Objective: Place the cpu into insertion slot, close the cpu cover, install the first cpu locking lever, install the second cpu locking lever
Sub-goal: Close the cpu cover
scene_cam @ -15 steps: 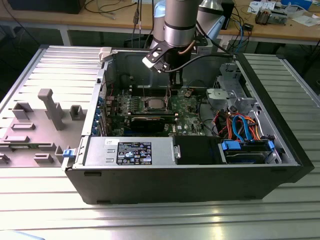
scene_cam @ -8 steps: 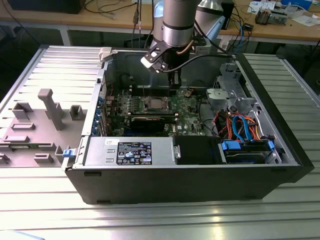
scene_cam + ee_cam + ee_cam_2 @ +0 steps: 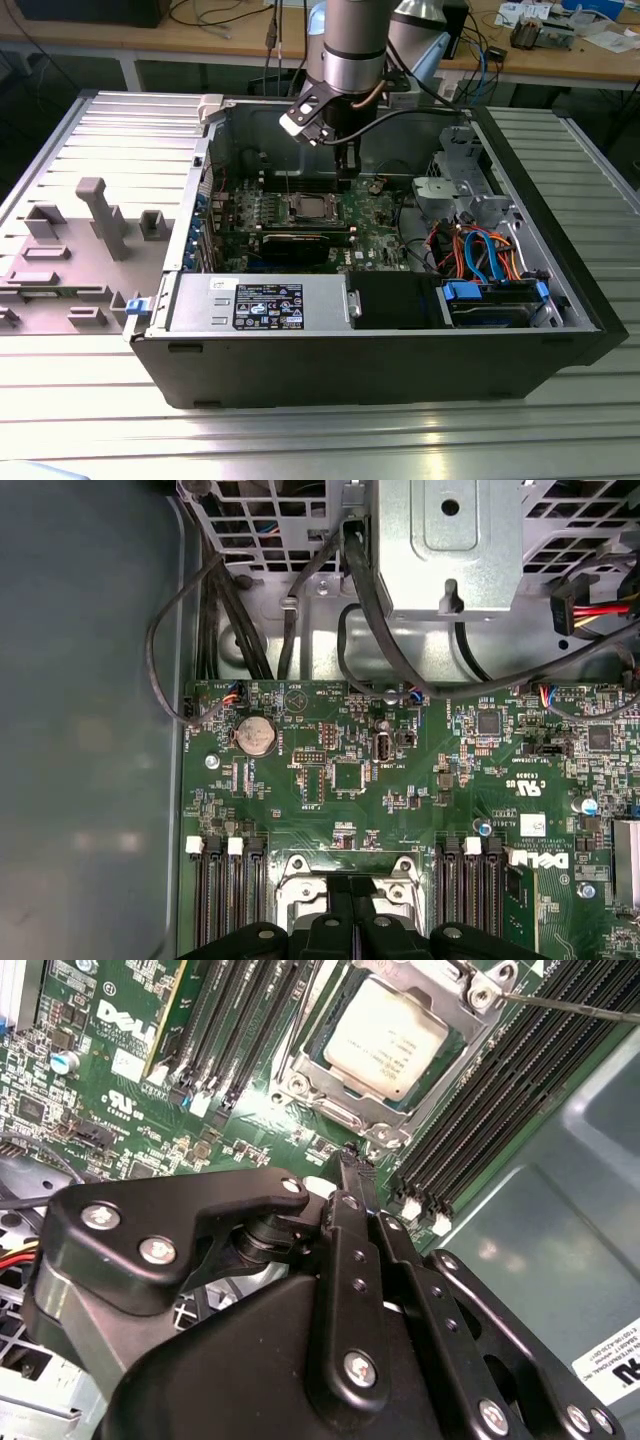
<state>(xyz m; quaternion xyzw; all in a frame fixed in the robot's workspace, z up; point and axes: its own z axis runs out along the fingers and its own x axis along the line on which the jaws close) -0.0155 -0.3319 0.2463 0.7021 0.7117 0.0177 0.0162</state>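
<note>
Your black tool [image 3: 350,1165] is hovering nr the flat silver-grey square cpu [image 3: 385,1038] on the green circuit board [image 3: 130,1095], pressed together, gripping nothing.

Ribbed metal table [image 3: 300,440] (silvery) bears open computer case [image 3: 400,365], grey panel [image 3: 140,140].
</note>
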